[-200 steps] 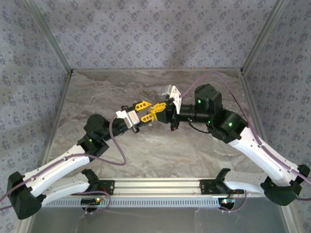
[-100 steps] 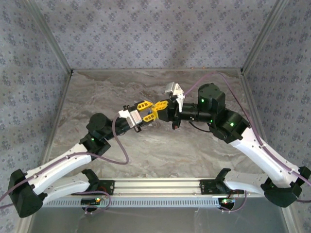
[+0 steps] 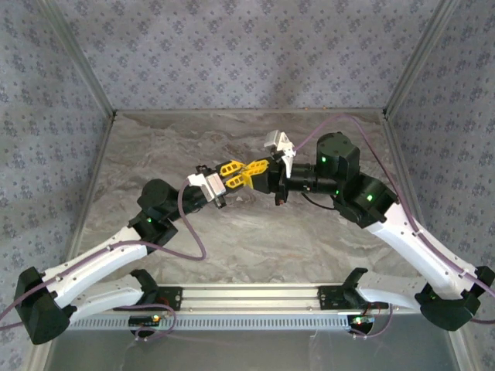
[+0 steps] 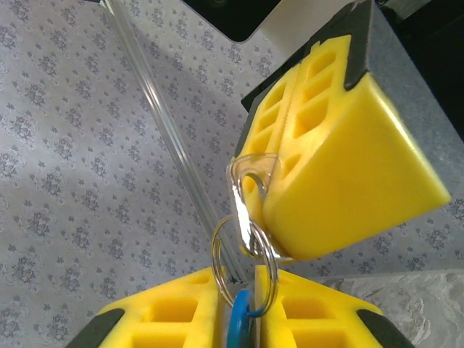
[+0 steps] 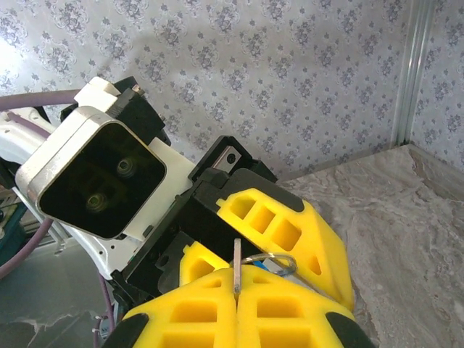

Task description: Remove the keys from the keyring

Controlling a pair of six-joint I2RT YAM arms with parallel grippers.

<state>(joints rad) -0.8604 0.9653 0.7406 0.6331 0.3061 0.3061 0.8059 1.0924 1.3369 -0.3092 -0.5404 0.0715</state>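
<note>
Both grippers meet in mid-air over the middle of the table. My left gripper (image 3: 230,171) (image 4: 243,290) is closing on the keys' bright blue piece (image 4: 238,318), which hangs on the wire keyring (image 4: 213,257). The ring rises from between my left fingers to the right gripper's yellow fingers (image 4: 348,167), which pinch a silvery key (image 4: 243,231) threaded on it. In the right wrist view my right gripper (image 3: 249,171) (image 5: 236,290) is shut on that key's thin blade (image 5: 237,265). The keyring (image 5: 265,255) loops just past it against the left gripper's fingers (image 5: 290,232).
The marbled table (image 3: 255,239) lies below both arms. Patterned walls with metal corner posts (image 3: 85,77) (image 5: 404,72) close in the back and sides. The left wrist's camera housing (image 5: 94,181) sits close in front of the right gripper.
My left jaws have narrowed onto the blue piece. Both grippers have barely moved, still tip to tip.
</note>
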